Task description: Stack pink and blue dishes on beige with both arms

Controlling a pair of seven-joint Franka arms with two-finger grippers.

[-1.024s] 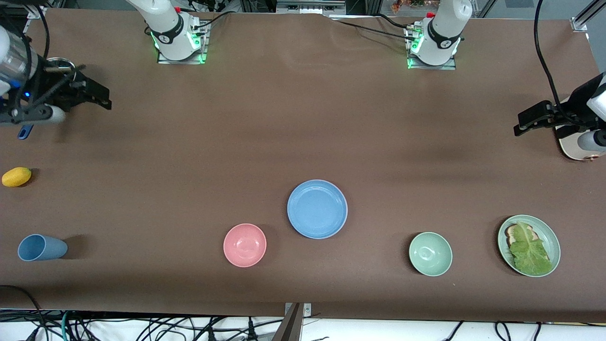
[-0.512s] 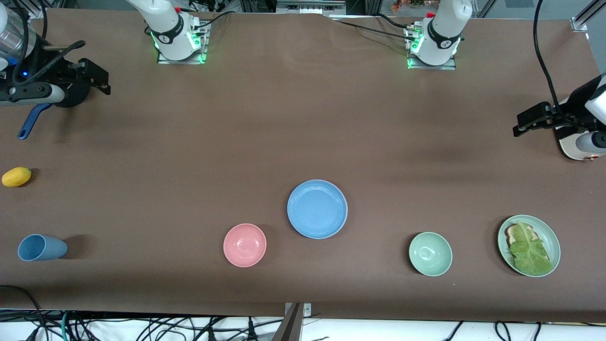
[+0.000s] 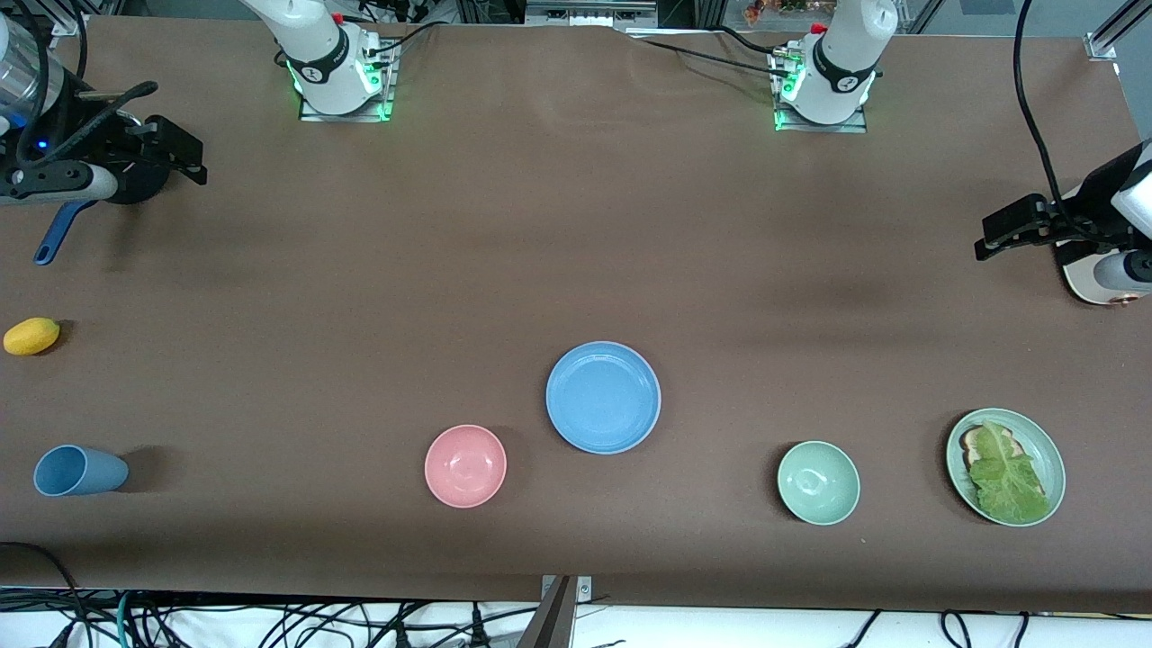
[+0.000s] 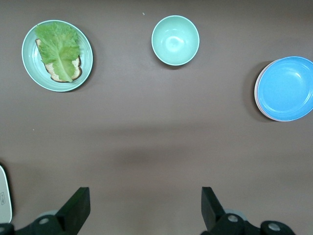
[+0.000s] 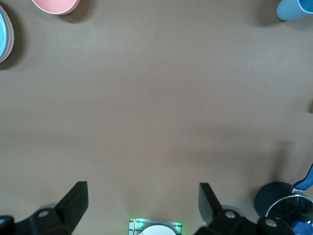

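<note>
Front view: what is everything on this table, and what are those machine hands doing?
Plate: one, blue, mid-table, with a pinkish rim showing under it.
Pink bowl: one, beside the plate, nearer the camera.
Green bowl: one, pale green, toward the left arm's end.
Salad plate: one, pale green, holds lettuce on bread, beside the green bowl.
Cup: one, blue, upright, at the right arm's end.
Yellow fruit: one, farther from the camera than the cup.
Utensil: one, dark with a blue handle, under the right gripper.
White object: one, flat, under the left gripper.
Left gripper: black, open, up at its table end.
Right gripper: black, open, likewise.
</note>
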